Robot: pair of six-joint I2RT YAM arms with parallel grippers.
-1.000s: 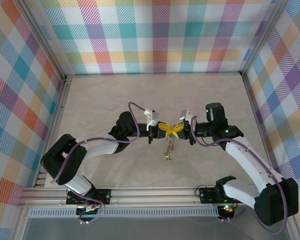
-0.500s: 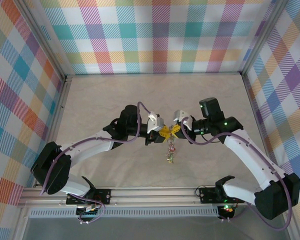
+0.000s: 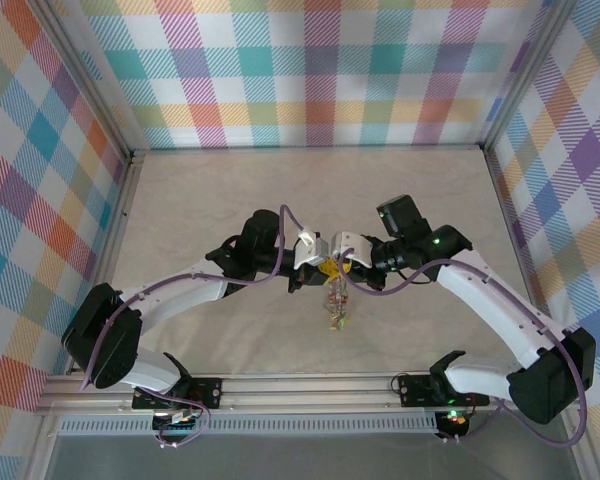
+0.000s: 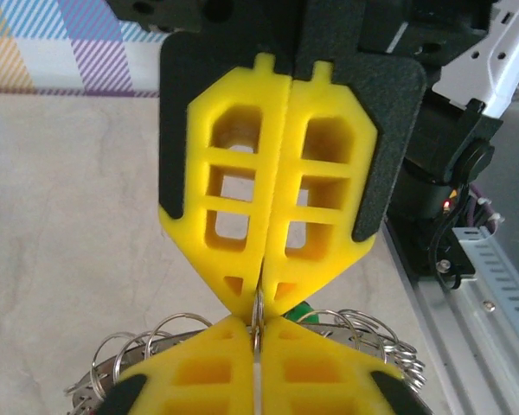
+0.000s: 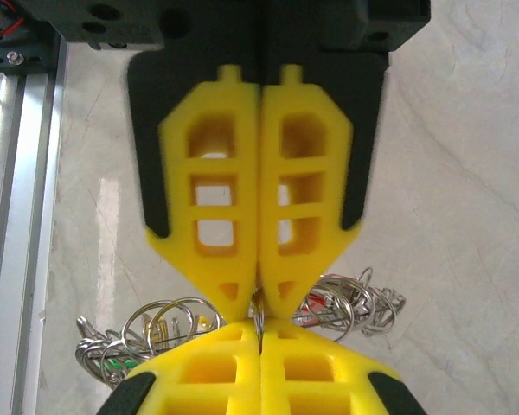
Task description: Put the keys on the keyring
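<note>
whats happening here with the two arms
The left arm and the right arm meet tip to tip above the table. Each has its jaws shut on the thin wire of the keyring, held up between them. The keys hang from it in a bunch below. Whether another key is going on right now, I cannot tell.

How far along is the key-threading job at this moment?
Done: a bunch of keys already hangs from the keyring. In hand: left gripper and right gripper, both shut, pinch the ring wire tip to tip above the table. Left: whether more keys remain cannot be told.
</note>
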